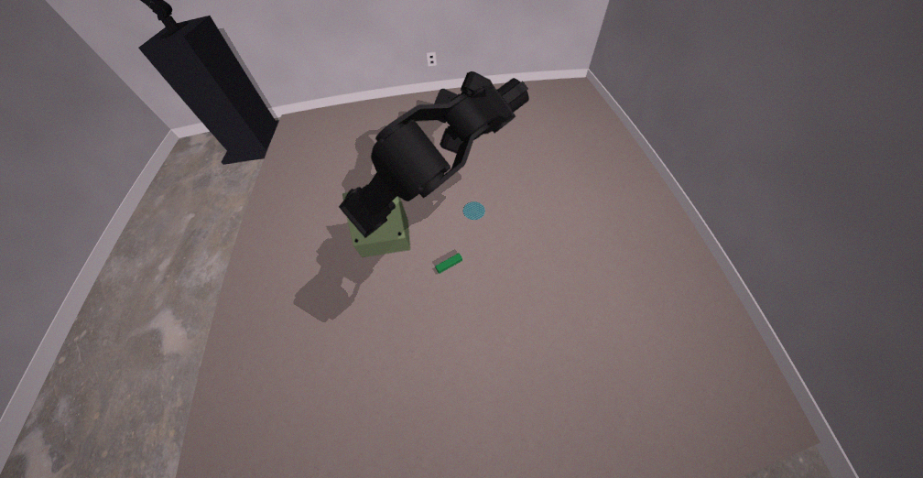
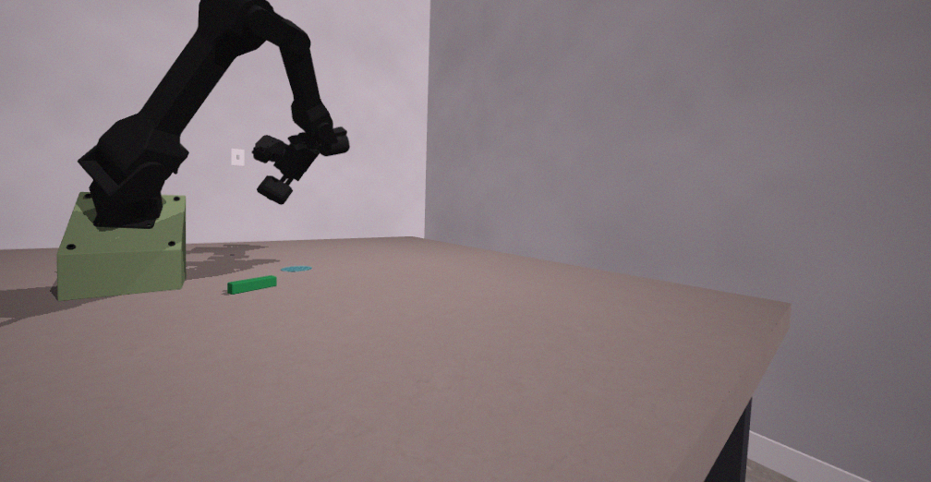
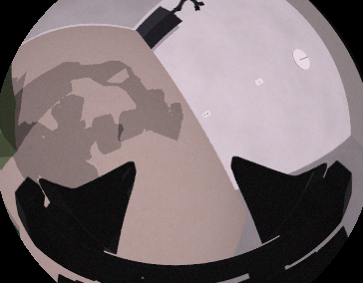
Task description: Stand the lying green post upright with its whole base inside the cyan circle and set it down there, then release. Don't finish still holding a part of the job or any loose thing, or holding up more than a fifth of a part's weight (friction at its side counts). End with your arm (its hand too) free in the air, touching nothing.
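Note:
The green post [image 1: 448, 262] lies flat on the brown table, in front of the arm's base; it also shows in the exterior view [image 2: 251, 284]. The cyan circle [image 1: 473, 210] is a flat mark on the table a short way beyond the post, and it shows in the exterior view [image 2: 296, 269] too. My gripper [image 2: 278, 175] hangs high above the table, well above the circle and post. Its fingers stand wide open with nothing between them. The wrist view shows table, shadow and wall, not the post or circle.
The arm stands on a green base block [image 1: 379, 232] left of the post. The table's right edge [image 2: 768, 322] drops off to the floor. A tall black stand [image 1: 210, 87] with another arm is at the back left, off the table.

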Tool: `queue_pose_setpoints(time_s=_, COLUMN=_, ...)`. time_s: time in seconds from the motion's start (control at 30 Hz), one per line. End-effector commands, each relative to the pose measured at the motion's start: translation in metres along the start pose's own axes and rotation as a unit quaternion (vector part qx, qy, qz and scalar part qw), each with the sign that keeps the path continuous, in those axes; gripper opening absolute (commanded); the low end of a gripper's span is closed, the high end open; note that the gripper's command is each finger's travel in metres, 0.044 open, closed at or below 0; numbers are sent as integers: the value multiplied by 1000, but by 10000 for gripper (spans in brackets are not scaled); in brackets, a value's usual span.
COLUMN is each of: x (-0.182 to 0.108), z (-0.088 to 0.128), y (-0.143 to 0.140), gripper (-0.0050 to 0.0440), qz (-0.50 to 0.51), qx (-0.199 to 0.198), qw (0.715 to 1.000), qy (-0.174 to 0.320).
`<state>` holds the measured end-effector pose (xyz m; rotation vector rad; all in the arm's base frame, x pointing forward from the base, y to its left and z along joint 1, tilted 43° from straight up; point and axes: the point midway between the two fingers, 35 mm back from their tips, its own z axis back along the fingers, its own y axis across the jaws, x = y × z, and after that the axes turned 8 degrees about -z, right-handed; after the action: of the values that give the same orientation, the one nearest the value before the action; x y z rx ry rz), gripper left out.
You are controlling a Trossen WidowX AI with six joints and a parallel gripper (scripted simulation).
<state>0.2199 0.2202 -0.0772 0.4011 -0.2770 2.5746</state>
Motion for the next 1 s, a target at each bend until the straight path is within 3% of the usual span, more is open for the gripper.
queue_pose_setpoints(time_s=0.0, x=0, z=0, y=0, gripper=400, qz=0, qx=0, qw=1000, qy=0)
queue_pose_setpoints(time_s=0.53, x=0, z=0, y=0, gripper=400, qz=0, qx=0, qw=1000, qy=0)
queue_pose_setpoints(time_s=0.63, x=-9, z=13, y=11, gripper=328, qz=-73, qx=11, qw=997, qy=32)
queue_pose_setpoints(time_s=0.77, x=-31, z=47, y=45, gripper=232, qz=-237, qx=27, qw=965, qy=113)
queue_pose_setpoints(time_s=0.97, x=-48, z=86, y=88, gripper=232, qz=-440, qx=19, qw=871, qy=218)
